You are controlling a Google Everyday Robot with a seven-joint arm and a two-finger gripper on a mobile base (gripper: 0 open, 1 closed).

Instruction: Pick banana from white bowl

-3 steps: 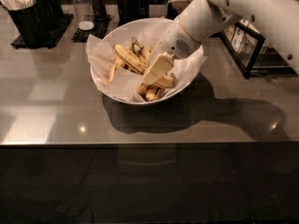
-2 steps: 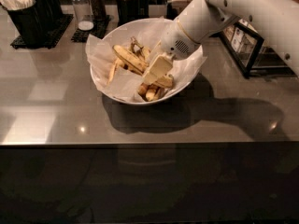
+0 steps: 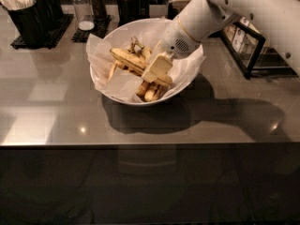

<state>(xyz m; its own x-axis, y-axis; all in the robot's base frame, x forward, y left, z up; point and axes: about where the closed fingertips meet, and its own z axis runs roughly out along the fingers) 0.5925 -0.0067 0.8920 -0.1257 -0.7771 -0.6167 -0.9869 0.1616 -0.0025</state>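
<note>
Gripper [image 3: 157,68] was low in bowl [image 3: 136,99], mid-counter nr far edge, seemingly touching banana [image 3: 125,57]; open or closed, can't tell. Best: clamp banana's middle squarely, lift straight up w/o snagging paper [image 3: 101,50].

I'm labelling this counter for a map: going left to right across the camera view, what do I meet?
Black holder of white utensils → clear glass shaker → wide white paper-lined bowl, where the gripper sits over the long brown-streaked banana → black-framed rack.
</note>
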